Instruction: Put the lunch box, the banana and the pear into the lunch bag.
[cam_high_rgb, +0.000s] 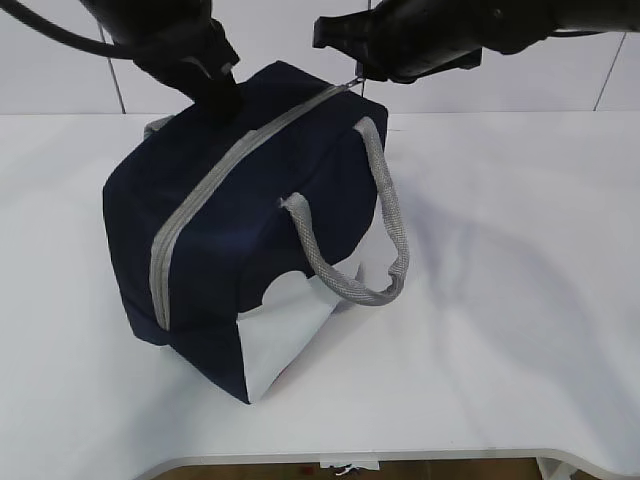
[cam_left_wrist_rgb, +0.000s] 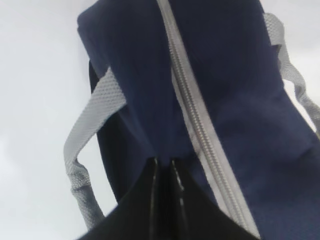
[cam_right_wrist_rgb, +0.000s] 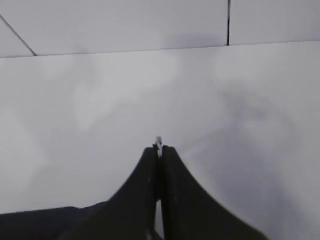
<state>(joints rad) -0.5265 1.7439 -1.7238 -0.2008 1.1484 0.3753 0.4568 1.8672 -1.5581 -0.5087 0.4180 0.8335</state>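
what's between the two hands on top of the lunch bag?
Exterior view: only the closed grey zipper and navy fabric of the lunch bag lie between the left hand and the right hand.

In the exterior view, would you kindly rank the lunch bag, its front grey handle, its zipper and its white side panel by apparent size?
1. Lunch bag, clearly largest.
2. White side panel.
3. Zipper and front grey handle: both long narrow strips that look alike in extent, so I would not rank one above the other.
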